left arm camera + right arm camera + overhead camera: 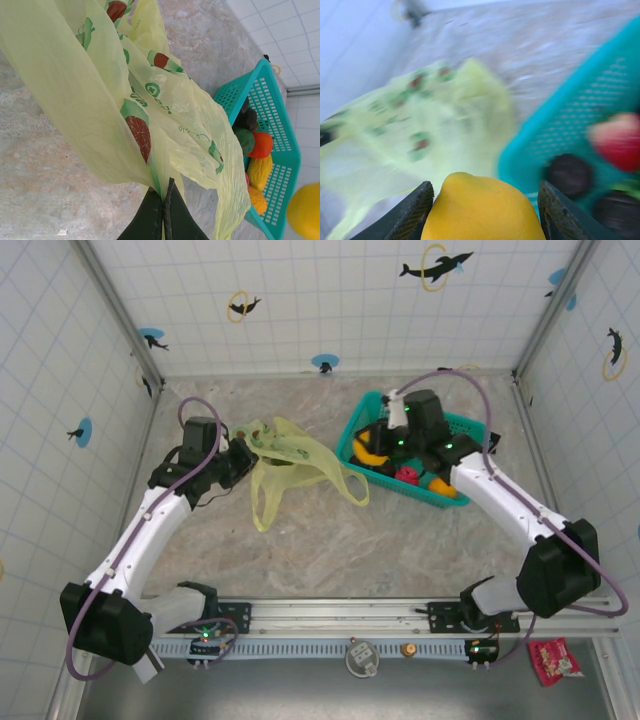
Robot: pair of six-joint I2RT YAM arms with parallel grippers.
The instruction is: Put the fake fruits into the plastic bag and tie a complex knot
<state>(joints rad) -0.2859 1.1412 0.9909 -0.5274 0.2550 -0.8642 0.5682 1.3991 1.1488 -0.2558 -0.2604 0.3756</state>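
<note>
So the left arm (150,525) stretches forward and inward, left hand (163,197) pinched on a fold of the plastic bag (100,100) — jaws fully together. The right arm (505,502) has its elbow out wide, forearm angling back toward the middle, right hand (485,200) gripping a yellow fruit (482,215) between both fingers (412,212).

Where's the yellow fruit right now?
In the right wrist view, the yellow fruit is held in the right gripper, low centre, between the teal basket and the plastic bag.
</note>
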